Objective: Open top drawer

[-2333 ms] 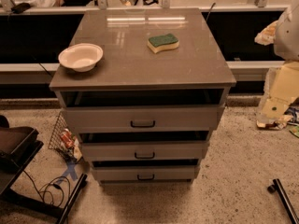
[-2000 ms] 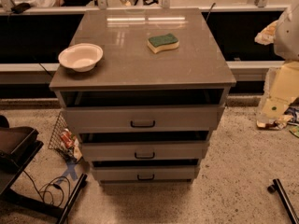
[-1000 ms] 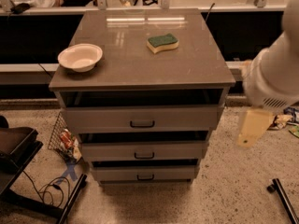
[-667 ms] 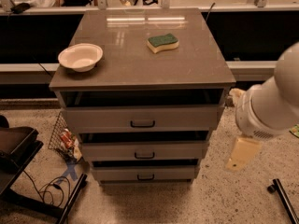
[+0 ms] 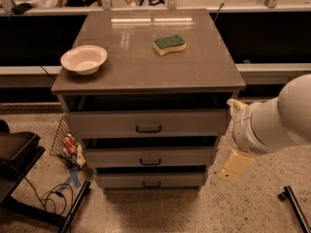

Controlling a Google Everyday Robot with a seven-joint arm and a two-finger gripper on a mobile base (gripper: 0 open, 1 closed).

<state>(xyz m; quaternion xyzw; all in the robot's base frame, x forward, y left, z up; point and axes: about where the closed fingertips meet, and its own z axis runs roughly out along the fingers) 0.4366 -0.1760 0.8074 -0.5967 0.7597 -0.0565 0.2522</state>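
Observation:
The top drawer point(image 5: 112, 123) is the widest grey front of the cabinet, just under the tabletop, with a small dark bar handle point(image 5: 148, 128) at its centre. A dark gap shows above its front. Two narrower grey drawers point(image 5: 149, 157) sit below it. My white arm point(image 5: 274, 120) comes in from the right edge. My gripper point(image 5: 235, 163) is the cream part hanging at the arm's lower left, beside the cabinet's right side, level with the middle drawer. It is right of the handle and does not touch any drawer.
A white bowl point(image 5: 83, 58) and a green-and-yellow sponge point(image 5: 169, 43) lie on the tabletop point(image 5: 146, 72). A wire basket point(image 5: 65, 142) and cables point(image 5: 53, 195) lie on the floor at the left. A dark bar point(image 5: 294, 205) lies on the floor at the right.
My arm has swung in from the right edge, leftward and down, so that the gripper now hangs close to the cabinet's right side. The drawers, bowl and sponge have not moved.

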